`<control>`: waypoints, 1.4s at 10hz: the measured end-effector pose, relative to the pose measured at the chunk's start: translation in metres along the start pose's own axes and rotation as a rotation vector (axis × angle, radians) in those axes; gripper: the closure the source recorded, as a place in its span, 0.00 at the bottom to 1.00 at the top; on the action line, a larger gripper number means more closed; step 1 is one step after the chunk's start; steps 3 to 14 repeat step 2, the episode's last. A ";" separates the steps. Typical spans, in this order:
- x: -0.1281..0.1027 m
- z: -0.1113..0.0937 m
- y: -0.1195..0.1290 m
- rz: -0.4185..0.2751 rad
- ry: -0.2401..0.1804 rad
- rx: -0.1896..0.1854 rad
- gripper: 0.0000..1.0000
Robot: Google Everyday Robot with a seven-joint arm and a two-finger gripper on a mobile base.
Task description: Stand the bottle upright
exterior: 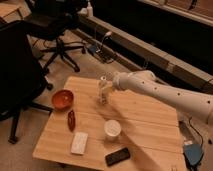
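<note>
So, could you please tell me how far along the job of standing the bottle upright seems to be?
The bottle already looks upright near the far edge of the wooden table, cap on top. In hand: the claw sits right at the bottle, at the end of the white arm reaching in from the right. Left to do: pull the arm clear without tipping it.

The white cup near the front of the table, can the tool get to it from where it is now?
Probably yes. The tool is at the bottle, farther back; the white cup stands apart on bare wood with nothing between them.
</note>
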 end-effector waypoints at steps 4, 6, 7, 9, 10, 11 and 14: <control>0.026 -0.036 -0.054 -0.046 0.165 0.120 0.20; 0.026 -0.036 -0.054 -0.046 0.165 0.120 0.20; 0.026 -0.036 -0.054 -0.046 0.165 0.120 0.20; 0.026 -0.036 -0.054 -0.046 0.165 0.120 0.20; 0.026 -0.036 -0.054 -0.046 0.165 0.120 0.20; 0.026 -0.036 -0.054 -0.046 0.165 0.120 0.20; 0.026 -0.036 -0.054 -0.046 0.165 0.120 0.20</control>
